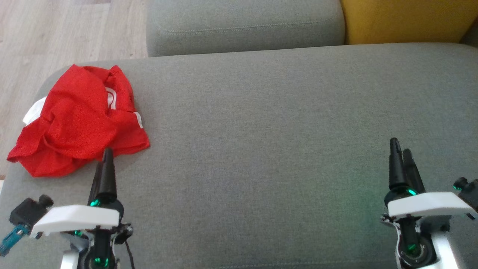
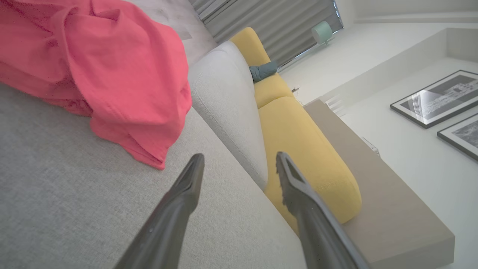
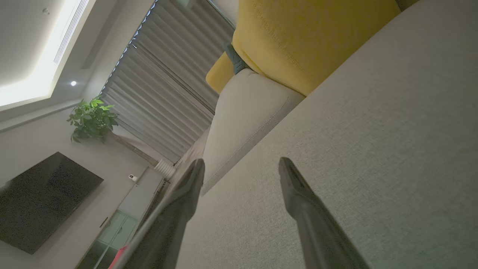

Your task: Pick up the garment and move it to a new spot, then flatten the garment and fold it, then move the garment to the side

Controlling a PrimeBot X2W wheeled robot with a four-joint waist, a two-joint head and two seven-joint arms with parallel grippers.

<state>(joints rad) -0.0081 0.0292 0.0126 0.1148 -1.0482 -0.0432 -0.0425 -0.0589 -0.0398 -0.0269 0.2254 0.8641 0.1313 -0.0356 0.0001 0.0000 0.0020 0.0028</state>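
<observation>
Garment (image 1: 78, 119): a red crumpled heap with a white patch showing, lying on the grey seat (image 1: 261, 130) at its 10 o'clock corner in the head view, close to the seat's left edge.
Garment axis: no clean one. The heap runs loosely from 7 o'clock to 1 o'clock, and its nearest hem is at the 5 o'clock corner.
Left gripper (image 1: 104, 158): jaws spread wide and holding nothing. The garment lies at 11 o'clock from it, just beyond the fingertips. In the left wrist view a strip of bare seat separates the tips from the hem, so the two are apart.
Right gripper (image 1: 400, 146): jaws also wide and empty, over bare seat. The garment is at 9 to 10 o'clock from it, well apart.
Nearer arm: the left, by a wide margin.
Step in hand: judged to be the first pick-up, not yet begun.
Next move calls for: a short reach forward and slightly left by the left arm onto the near hem.
Risk: pinching only a loose fold, so the heap drags.
</observation>
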